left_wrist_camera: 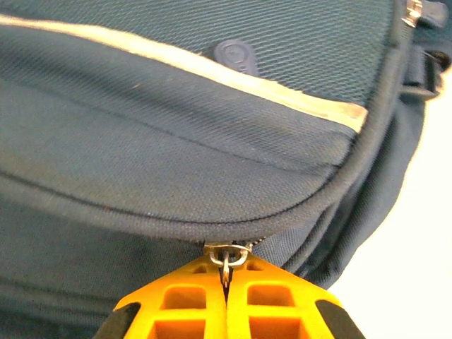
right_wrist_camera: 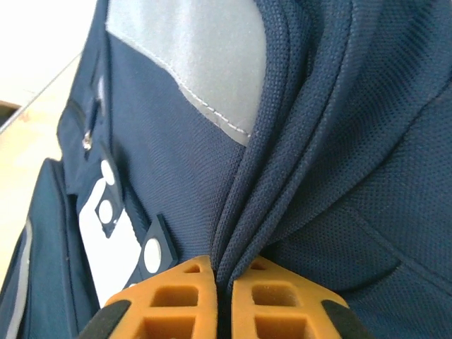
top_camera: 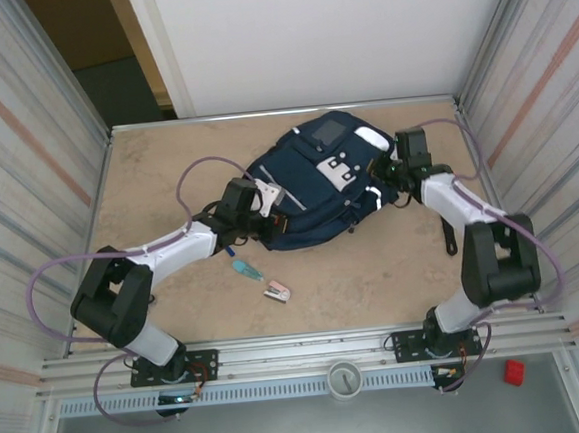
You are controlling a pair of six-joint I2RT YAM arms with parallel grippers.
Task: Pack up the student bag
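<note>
A tan table bears the student bag; the left gripper pinches its zipper pull. The right gripper clamps a fabric fold, probably for bracing.

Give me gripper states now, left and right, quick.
Left gripper: closed on the zipper pull of the student bag.
Right gripper: closed, pinching a fold of the student bag's fabric.

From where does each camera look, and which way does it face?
Top external: above, behind the robot, facing down at the large navy blue fabric backpack; left arm and right arm show.
Left wrist: on the left arm, facing the small metal zipper pull; the orange left hand pinches it.
Right wrist: facing a backpack fold, pinched by the orange right hand.
All share the backpack.
</note>
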